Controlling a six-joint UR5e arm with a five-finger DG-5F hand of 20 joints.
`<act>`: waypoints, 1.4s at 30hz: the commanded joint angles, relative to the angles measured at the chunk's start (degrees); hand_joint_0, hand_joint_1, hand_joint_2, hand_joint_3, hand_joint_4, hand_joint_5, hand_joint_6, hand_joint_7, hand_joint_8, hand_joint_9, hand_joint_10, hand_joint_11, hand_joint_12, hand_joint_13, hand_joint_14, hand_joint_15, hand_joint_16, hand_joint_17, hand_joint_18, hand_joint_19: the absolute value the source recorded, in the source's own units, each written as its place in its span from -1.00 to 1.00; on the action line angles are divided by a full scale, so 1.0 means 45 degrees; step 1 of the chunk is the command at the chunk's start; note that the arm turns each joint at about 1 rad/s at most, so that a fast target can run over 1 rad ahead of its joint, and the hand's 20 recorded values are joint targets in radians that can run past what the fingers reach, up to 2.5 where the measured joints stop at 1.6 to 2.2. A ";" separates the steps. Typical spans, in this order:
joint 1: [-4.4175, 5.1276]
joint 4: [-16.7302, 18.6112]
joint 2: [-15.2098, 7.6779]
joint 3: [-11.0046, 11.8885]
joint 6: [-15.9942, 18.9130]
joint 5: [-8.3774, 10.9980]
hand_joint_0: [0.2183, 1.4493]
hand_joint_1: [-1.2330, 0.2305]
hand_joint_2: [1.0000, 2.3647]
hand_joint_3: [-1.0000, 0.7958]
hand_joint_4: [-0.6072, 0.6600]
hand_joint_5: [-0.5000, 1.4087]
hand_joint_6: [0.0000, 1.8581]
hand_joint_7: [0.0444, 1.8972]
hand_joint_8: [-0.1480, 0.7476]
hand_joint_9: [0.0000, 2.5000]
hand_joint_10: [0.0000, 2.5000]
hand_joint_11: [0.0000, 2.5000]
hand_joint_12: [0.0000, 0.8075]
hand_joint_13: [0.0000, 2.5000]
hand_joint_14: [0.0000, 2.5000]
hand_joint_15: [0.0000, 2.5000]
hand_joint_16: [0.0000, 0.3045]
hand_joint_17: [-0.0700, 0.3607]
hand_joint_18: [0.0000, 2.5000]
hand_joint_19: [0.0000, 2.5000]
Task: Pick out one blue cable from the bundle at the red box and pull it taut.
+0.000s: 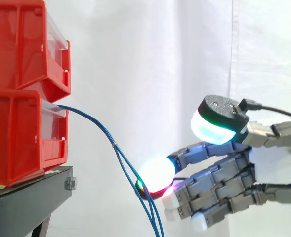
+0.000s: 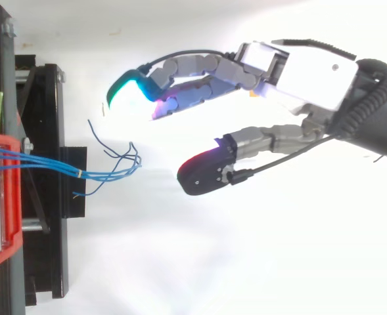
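Currently the hand is open at frame right, fingers spread with the thumb well apart, gripping nothing. Top view: the loose ends of the blue cable bundle fan out just left of the thumb tip, clear of every pad. The bundle runs left into the lower red bin. Side view: it sags from that bin toward bottom centre. An upper red bin is stacked on top, both on the black stand.
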 commanded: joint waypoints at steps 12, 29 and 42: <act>0.0025 0.1075 -0.0675 0.0339 0.0488 -0.0263 -0.53 -0.14 -1.00 -0.44 0.24 -0.68 -0.46 -0.37 -0.14 -0.39 -1.00 -0.92 -0.25 -0.52 -1.00 -0.91 -0.69 -0.19 -0.61 -0.63; -0.0014 0.1622 -0.1632 0.0906 0.1386 -0.0341 -0.52 -0.14 -1.00 -0.44 0.24 -0.68 -0.46 -0.36 -0.14 -0.37 -1.00 -0.90 -0.25 -0.49 -1.00 -0.89 -0.70 -0.20 -0.59 -0.62; -0.0131 0.2208 -0.2687 0.1765 0.2187 -0.0966 -0.49 -0.19 -1.00 -0.44 0.23 -0.67 -0.46 -0.27 -0.14 -0.36 -0.99 -0.87 -0.26 -0.48 -0.99 -0.87 -0.70 -0.20 -0.58 -0.60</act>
